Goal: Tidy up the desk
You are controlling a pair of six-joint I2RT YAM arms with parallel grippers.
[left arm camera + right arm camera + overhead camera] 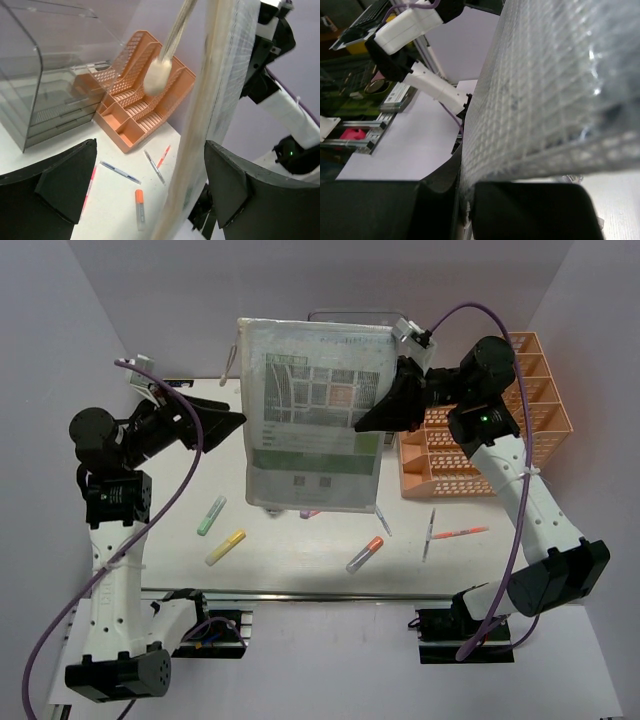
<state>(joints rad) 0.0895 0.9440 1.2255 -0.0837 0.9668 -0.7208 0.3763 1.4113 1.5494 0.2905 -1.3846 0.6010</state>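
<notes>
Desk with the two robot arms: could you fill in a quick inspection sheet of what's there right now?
Surface: white desk, flat.
Job's things: mesh pouch held up off the desk, hanging upright.
Clutter: green highlighter, yellow highlighter, orange-capped marker and a few pens lying loose.
Grippers: right gripper shut on the pouch; left gripper open, pouch edge just ahead of its fingers.
Cables: purple cable looping off each arm.
Surroundings: orange rack, clear drawer box, plain walls.

The raised mesh pouch [315, 415] hides most of the clear drawer box [45, 85] and part of the desk [300, 565].
</notes>
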